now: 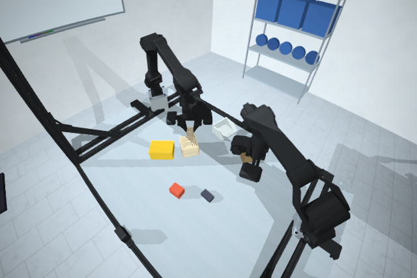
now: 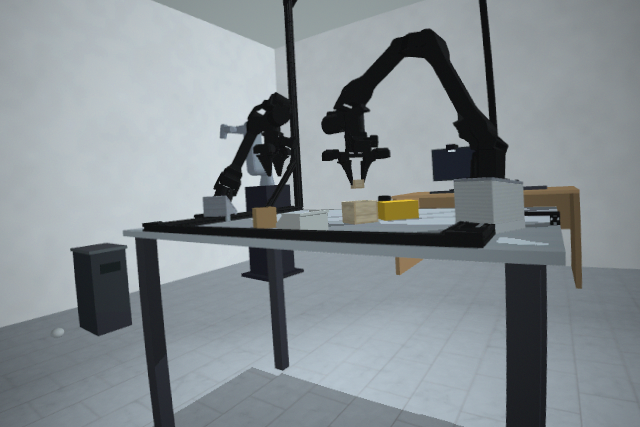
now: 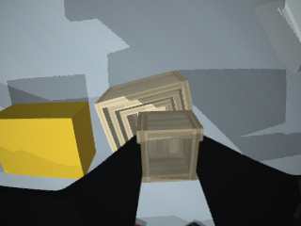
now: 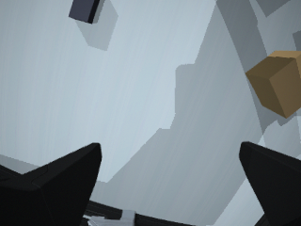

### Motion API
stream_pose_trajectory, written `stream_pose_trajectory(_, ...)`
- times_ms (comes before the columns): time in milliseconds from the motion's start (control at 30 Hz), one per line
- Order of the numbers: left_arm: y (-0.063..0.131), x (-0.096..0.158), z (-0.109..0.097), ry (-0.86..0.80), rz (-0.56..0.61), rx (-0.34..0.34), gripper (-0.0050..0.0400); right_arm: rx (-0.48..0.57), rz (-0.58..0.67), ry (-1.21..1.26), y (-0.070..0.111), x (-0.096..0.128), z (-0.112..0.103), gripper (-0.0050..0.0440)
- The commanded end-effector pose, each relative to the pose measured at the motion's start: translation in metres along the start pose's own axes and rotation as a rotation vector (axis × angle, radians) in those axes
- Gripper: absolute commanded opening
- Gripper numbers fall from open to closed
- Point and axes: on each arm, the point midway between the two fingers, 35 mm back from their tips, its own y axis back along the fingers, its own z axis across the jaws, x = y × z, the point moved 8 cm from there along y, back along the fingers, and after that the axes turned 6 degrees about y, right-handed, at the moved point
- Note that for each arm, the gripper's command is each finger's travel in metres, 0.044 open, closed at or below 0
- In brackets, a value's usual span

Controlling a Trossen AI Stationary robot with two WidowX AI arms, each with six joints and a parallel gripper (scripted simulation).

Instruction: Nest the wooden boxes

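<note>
The biggest wooden box (image 1: 190,152) (image 2: 356,212) (image 3: 146,88) stands on the table, open side up. Smaller square rims show nested inside it in the left wrist view; their exact seating is partly hidden. My left gripper (image 1: 190,129) (image 2: 357,182) (image 3: 166,141) is shut on a small wooden box (image 1: 190,132) (image 2: 357,185) (image 3: 169,121), held in the air above the nested boxes. Its mouth faces the left wrist camera, so open side up. My right gripper (image 2: 274,173) (image 4: 172,151) is open and empty above the table, well away from the boxes.
A yellow block (image 1: 161,150) (image 2: 403,209) (image 3: 38,146) stands close beside the biggest box. A white tray (image 1: 225,128) (image 2: 310,220) is on its other side. A tan block (image 1: 245,157) (image 2: 264,217) (image 4: 279,85), red block (image 1: 176,190) and dark block (image 1: 207,195) (image 4: 85,9) lie farther off.
</note>
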Motion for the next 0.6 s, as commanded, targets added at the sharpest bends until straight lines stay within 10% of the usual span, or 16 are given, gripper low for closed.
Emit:
stream_pose_trajectory(0,0.000,0.007,0.002,0.064,0.000,-0.006,0.0000,-0.002,-0.001,0.000,0.000,0.000,0.000,0.0400)
stream_pose_trajectory(567,0.002,0.020,0.009,0.222,0.002,-0.008,0.0000,0.144,0.042,-0.095,-0.013,-0.015,0.010,0.0400)
